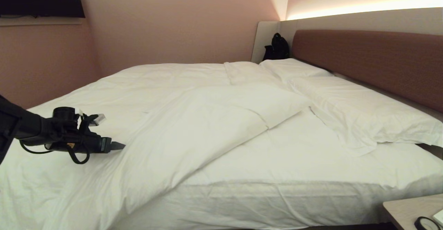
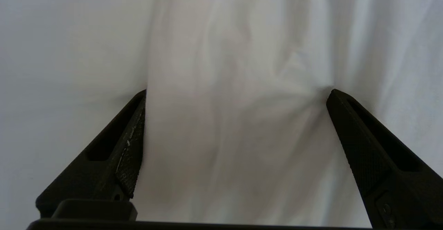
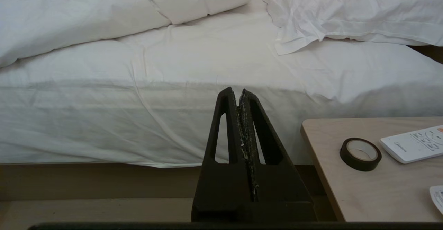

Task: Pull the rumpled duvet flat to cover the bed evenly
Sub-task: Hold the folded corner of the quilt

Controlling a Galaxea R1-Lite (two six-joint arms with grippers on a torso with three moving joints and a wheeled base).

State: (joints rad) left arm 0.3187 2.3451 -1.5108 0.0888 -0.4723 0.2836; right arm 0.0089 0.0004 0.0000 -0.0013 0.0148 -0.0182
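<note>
The puffy white duvet (image 1: pixel 193 126) lies rumpled on the bed (image 1: pixel 367 60), its near corner folded back on a diagonal. That fold bares the fitted sheet (image 1: pixel 297 153) in front of the pillows (image 1: pixel 363 112). My left gripper (image 1: pixel 119 146) reaches in from the left, low over the duvet near the folded edge. In the left wrist view the left gripper (image 2: pixel 238 91) stands open, both tips pressed into the duvet (image 2: pixel 235 50) with a ridge of cloth between them. My right gripper (image 3: pixel 238 90) is shut and empty, parked low beside the bed, facing the mattress side.
A light wooden bedside table (image 3: pixel 363 195) stands at the near right, bearing a dark tape roll (image 3: pixel 360 153) and a white remote (image 3: pixel 413 143). A black bag (image 1: pixel 277 46) sits at the far corner by the headboard. Pink walls close the far and left sides.
</note>
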